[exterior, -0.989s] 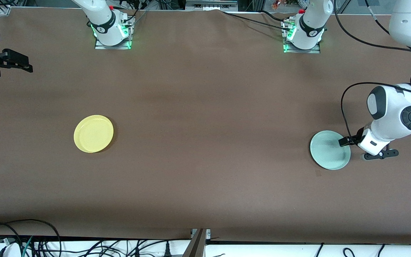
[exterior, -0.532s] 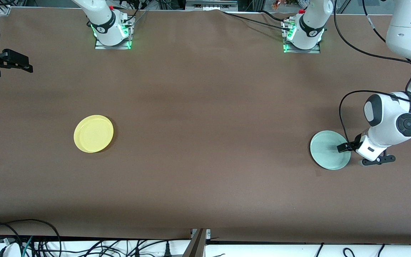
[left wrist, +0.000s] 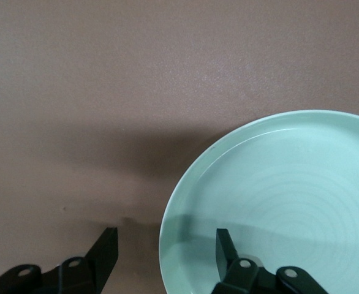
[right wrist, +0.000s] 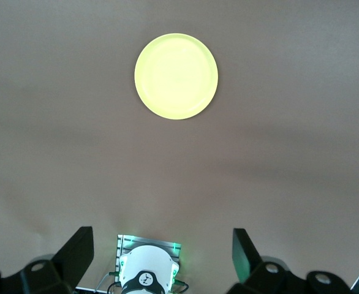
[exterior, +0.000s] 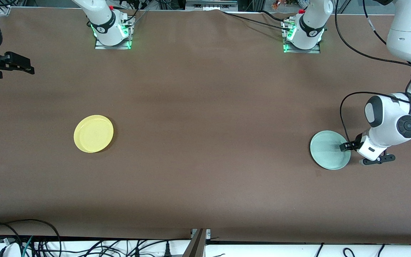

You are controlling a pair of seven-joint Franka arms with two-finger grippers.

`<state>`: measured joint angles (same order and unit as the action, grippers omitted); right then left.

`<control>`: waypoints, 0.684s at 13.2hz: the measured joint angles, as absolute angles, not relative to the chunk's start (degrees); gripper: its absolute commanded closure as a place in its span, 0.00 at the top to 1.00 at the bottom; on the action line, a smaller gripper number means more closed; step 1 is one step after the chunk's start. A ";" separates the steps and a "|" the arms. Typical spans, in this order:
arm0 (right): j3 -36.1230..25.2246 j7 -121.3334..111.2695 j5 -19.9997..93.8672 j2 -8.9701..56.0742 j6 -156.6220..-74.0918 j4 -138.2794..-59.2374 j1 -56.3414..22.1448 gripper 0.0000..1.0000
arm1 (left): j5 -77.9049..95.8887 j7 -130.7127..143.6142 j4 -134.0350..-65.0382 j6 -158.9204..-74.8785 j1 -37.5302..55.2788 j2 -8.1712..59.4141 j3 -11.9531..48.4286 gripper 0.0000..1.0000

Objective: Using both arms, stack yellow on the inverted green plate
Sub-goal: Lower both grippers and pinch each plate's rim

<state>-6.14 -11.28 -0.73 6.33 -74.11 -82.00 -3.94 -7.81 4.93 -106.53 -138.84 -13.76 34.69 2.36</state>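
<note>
The pale green plate (exterior: 328, 154) (left wrist: 290, 202) lies hollow side up toward the left arm's end of the table. My left gripper (exterior: 348, 146) (left wrist: 166, 237) is low at the plate's edge and open. It straddles the rim, with one finger (left wrist: 223, 245) over the plate's hollow and the other finger (left wrist: 106, 248) over the bare table. The yellow plate (exterior: 93, 133) (right wrist: 176, 76) lies rim up toward the right arm's end, untouched. My right gripper (exterior: 14, 66) (right wrist: 162, 240) hangs open and empty above the table's edge at the right arm's end, well away from the yellow plate.
Brown cloth (exterior: 205, 107) covers the whole table. The two arm bases (exterior: 112, 34) (exterior: 302, 37) stand along the edge farthest from the front camera. Loose cables (exterior: 30, 242) lie below the edge nearest to it.
My left wrist has sunk toward the green plate's edge and its fingers have drawn closer together around the rim. The right gripper has drifted only slightly. Neither plate has moved.
</note>
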 measured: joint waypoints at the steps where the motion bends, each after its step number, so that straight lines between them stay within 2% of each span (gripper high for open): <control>1: -6.14 -11.28 -0.73 6.95 -74.14 -81.99 -3.94 1.00 | -7.81 4.93 -106.53 -138.84 -13.77 34.76 2.36 0.57; 4: -6.31 -11.22 -0.76 8.43 -74.31 -81.95 -3.86 1.00 | -7.81 4.89 -106.53 -138.67 -13.81 34.96 2.36 0.26; 6: -7.62 -11.19 -0.77 10.59 -74.46 -81.96 -3.12 1.00 | -7.81 4.88 -106.53 -138.32 -13.83 35.08 2.36 0.13; 7: -8.14 -11.22 -0.77 11.73 -74.82 -81.95 -2.24 1.00 | -7.81 4.87 -106.53 -138.18 -13.83 35.11 2.36 0.09; 8: -8.42 -11.28 -0.76 12.66 -75.15 -81.94 -1.40 1.00 | -7.81 4.86 -106.53 -138.13 -13.83 35.14 2.36 0.00; 9: -8.49 -11.28 -0.76 13.60 -75.84 -81.95 -0.88 1.00 | -7.81 4.80 -106.53 -138.11 -13.84 35.13 2.37 0.00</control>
<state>-8.49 -11.28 -0.76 13.60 -75.84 -81.95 -0.88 -7.81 4.80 -106.53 -138.11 -13.84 35.13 2.37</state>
